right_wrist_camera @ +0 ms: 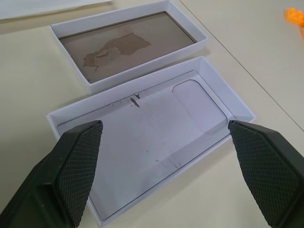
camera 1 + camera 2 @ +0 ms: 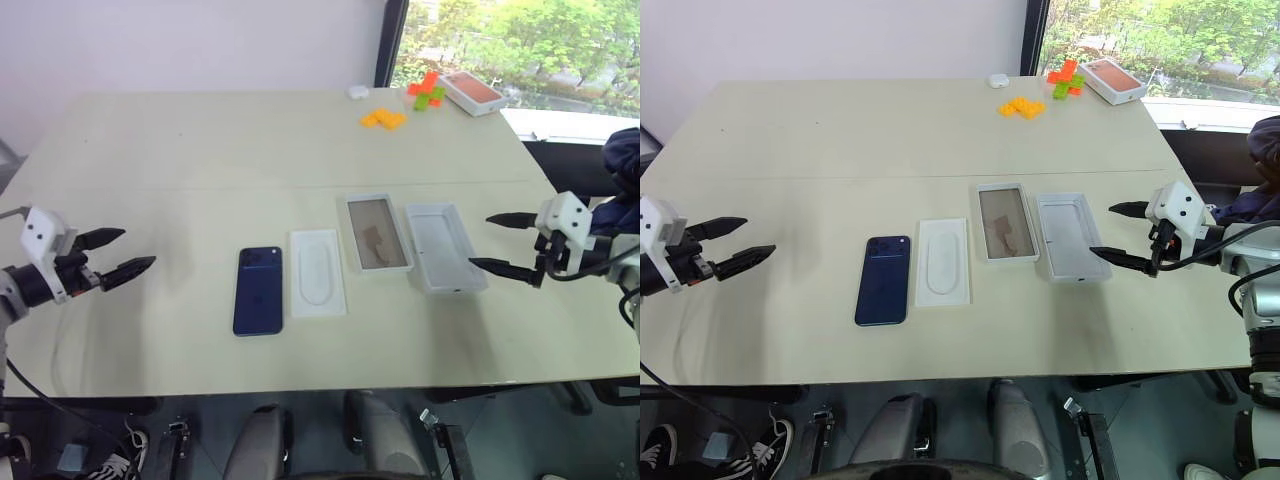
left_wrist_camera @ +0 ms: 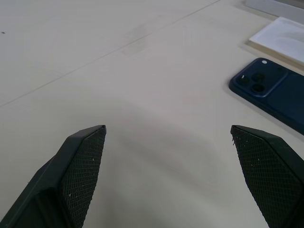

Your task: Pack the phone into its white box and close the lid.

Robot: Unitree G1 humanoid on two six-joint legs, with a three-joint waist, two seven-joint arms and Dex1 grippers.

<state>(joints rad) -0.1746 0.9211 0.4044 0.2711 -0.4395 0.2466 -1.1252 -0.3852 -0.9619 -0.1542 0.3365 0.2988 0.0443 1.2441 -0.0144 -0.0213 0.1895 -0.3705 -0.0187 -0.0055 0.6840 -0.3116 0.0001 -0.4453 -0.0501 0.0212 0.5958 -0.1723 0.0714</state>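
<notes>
On the table [image 2: 150, 150] lie four flat things in a row near the front edge: one phone [image 2: 259, 290] at the left, one insert [image 2: 317, 272], one box [image 2: 377, 233] and one lid [image 2: 444, 246] at the right, inside up. The left gripper [image 2: 112, 254] hangs left of the phone, jaws wide apart, empty. The right gripper [image 2: 506, 243] is just right of the lid, jaws wide apart, holding nothing.

A flat white insert [image 2: 317, 272] is lying on the pale surface [image 2: 200, 160], while yellow blocks [image 2: 384, 118], orange and green blocks [image 2: 427, 92] and an orange-topped box [image 2: 472, 92] are sitting at the far edge.
</notes>
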